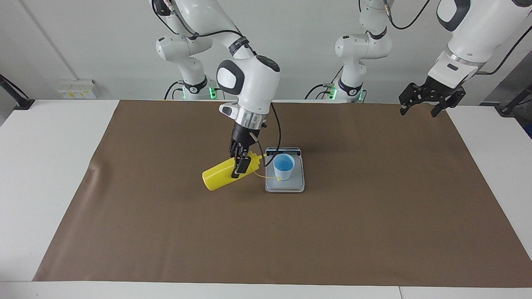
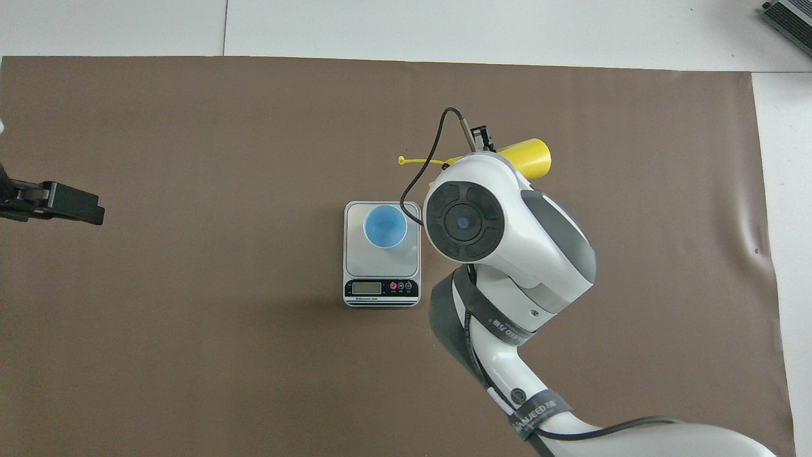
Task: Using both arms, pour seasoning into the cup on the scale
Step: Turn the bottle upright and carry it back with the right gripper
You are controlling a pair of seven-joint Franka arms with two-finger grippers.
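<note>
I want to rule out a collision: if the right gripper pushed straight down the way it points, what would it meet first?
The right gripper is already shut on the tilted seasoning bottle, so the bottle would probably be pressed onto the brown mat beside the scale.

The scale (image 1: 285,179) sits near the table's middle, on the mat (image 1: 374,232), its display edge toward the robots. The cup (image 1: 284,166) stands upright on its plate. The seasoning (image 1: 224,174) is held tilted in the right gripper, above the mat beside the scale, nozzle pointing at the cup.
</note>
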